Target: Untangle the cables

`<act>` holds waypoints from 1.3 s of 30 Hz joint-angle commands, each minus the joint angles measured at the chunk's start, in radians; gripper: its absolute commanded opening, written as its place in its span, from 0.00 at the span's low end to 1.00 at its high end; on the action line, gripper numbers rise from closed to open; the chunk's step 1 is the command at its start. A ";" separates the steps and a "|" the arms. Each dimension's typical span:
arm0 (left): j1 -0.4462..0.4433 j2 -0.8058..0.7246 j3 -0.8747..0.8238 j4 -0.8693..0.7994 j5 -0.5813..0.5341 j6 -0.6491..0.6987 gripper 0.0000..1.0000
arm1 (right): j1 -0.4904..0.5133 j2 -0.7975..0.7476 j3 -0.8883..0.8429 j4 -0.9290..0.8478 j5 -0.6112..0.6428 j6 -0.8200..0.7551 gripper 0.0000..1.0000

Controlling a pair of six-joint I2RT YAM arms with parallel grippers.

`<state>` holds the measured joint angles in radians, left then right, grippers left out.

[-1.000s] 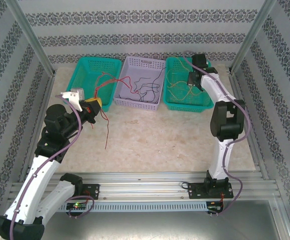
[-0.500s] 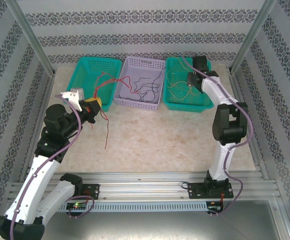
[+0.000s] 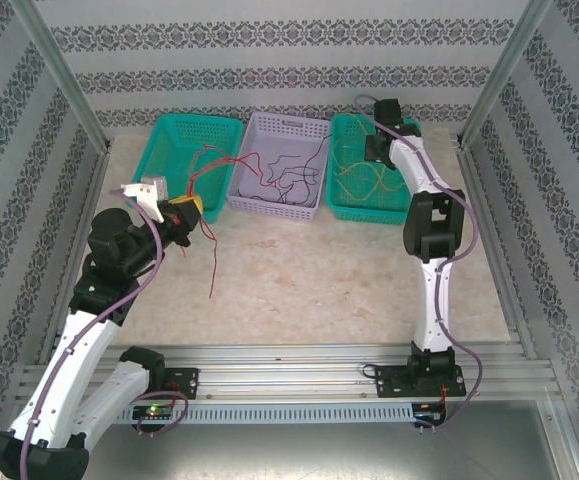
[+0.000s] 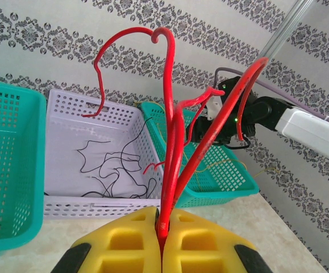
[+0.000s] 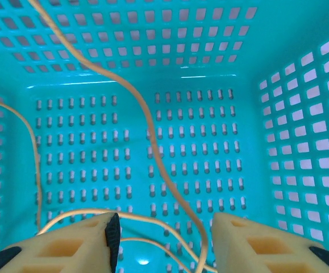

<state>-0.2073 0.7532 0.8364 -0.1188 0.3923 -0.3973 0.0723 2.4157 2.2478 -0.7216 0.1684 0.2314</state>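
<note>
The left gripper (image 4: 161, 227), just left of the white basket (image 3: 269, 207) and on its near side, is clamped shut on a bundle of red cables (image 4: 173, 142). Their loose ends fan upward, and one long strand trails onto the table (image 3: 309, 285) in front of that basket. Dark cables (image 4: 110, 165) lie coiled inside it. In the teal basket (image 5: 292, 114) just right of the white one, the right gripper (image 5: 164, 230) hangs low, jaws apart. Yellow cables (image 5: 144, 119) loop across the floor and pass between the jaws, none gripped. The risk: red ends reach toward the white basket, so a pull could snag its rim or drag dark cables along. A yellow loop could also catch a finger if the right arm lifts.
</note>
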 commanded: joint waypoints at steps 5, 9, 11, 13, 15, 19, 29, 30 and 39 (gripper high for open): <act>0.015 0.004 0.029 0.041 0.013 0.002 0.00 | -0.024 0.064 0.056 -0.081 0.017 -0.024 0.39; 0.017 0.005 0.029 0.042 0.014 0.000 0.00 | -0.024 0.012 -0.023 -0.040 0.020 -0.005 0.07; 0.017 0.003 0.028 0.042 0.014 0.000 0.00 | -0.023 -0.051 -0.118 0.027 0.029 0.002 0.00; 0.017 0.002 0.028 0.042 0.015 -0.002 0.00 | -0.023 -0.132 -0.219 0.106 0.028 0.008 0.00; 0.017 0.000 0.027 0.045 0.017 -0.003 0.00 | -0.022 -0.208 -0.310 0.185 0.024 0.008 0.00; 0.019 -0.002 0.027 0.046 0.016 -0.005 0.00 | -0.022 -0.331 -0.457 0.336 -0.004 0.009 0.00; 0.019 -0.015 0.026 0.039 0.007 0.001 0.00 | -0.011 -0.476 -0.612 0.355 -0.028 0.069 0.00; 0.019 -0.016 0.025 0.040 0.008 0.001 0.00 | -0.007 -0.493 -0.652 0.372 -0.022 0.072 0.00; 0.019 -0.016 0.025 0.045 0.011 -0.006 0.00 | 0.057 -0.531 -0.827 0.400 0.043 0.065 0.00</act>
<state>-0.2008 0.7528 0.8364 -0.1188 0.3923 -0.3973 0.0910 1.9118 1.4258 -0.3298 0.1665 0.2897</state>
